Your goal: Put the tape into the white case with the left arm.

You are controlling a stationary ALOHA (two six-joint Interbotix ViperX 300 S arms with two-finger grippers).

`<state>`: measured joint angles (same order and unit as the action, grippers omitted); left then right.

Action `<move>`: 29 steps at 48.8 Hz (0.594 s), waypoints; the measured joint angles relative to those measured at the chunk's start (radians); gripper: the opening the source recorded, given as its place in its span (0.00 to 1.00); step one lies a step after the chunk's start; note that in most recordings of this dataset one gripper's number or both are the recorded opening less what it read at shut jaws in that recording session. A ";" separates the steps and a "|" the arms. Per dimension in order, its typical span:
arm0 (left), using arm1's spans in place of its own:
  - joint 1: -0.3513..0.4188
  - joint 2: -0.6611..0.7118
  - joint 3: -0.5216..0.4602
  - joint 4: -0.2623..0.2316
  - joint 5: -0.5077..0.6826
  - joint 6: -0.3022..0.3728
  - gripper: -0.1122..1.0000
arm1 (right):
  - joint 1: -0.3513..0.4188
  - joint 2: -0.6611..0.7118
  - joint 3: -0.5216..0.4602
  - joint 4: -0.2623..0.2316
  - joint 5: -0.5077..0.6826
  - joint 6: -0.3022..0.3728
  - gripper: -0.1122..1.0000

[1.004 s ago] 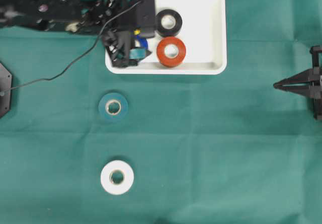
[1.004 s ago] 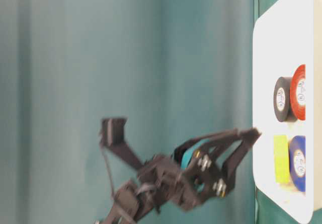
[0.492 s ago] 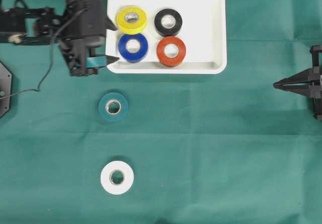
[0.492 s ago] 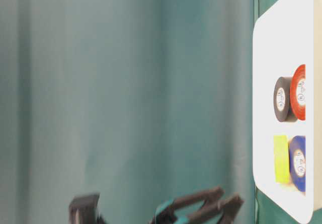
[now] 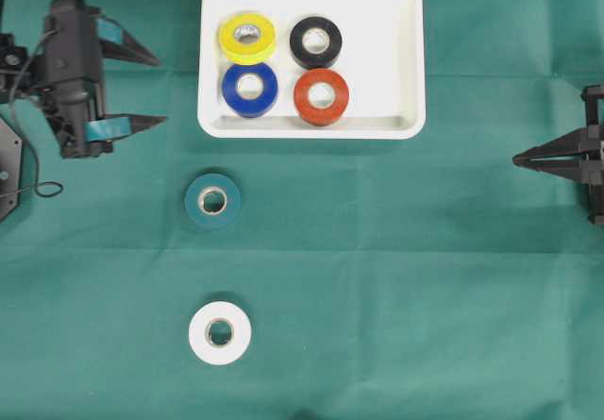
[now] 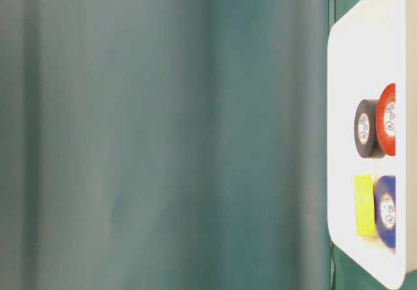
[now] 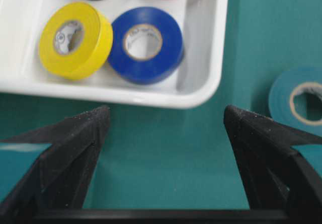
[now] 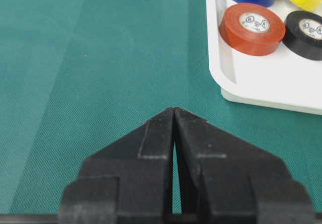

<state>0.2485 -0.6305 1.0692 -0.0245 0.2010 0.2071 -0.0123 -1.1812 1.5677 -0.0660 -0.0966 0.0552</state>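
Overhead exterior view: four tape rolls, yellow, blue, black and red, lie in the white case. A teal roll and white roll remain on the green counter. The left tool, left of the case, gapes wide, empty; the right tool is pinched closed, empty.

From my feed the bench has a green cloth over it. Sitting straight on it: the white case up top, a teal tape roll just below its left corner, and a white tape roll further down.
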 measured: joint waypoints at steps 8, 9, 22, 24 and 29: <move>0.000 -0.094 0.061 0.000 -0.005 0.000 0.97 | 0.000 0.000 0.002 0.000 0.000 0.000 0.02; 0.000 -0.103 0.066 0.000 -0.005 0.000 0.97 | 0.000 0.000 0.002 0.000 0.000 0.000 0.02; 0.000 -0.201 0.109 0.000 0.000 -0.002 0.97 | 0.000 0.000 0.002 0.000 0.000 0.000 0.02; 0.000 -0.207 0.114 -0.002 0.000 -0.002 0.97 | 0.000 0.000 0.002 0.000 0.002 0.000 0.02; -0.003 -0.212 0.120 0.000 0.000 -0.005 0.97 | 0.000 0.000 0.000 0.000 0.000 0.000 0.02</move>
<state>0.2454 -0.8422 1.1888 -0.0245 0.2010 0.2025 -0.0123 -1.1812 1.5677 -0.0660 -0.0966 0.0552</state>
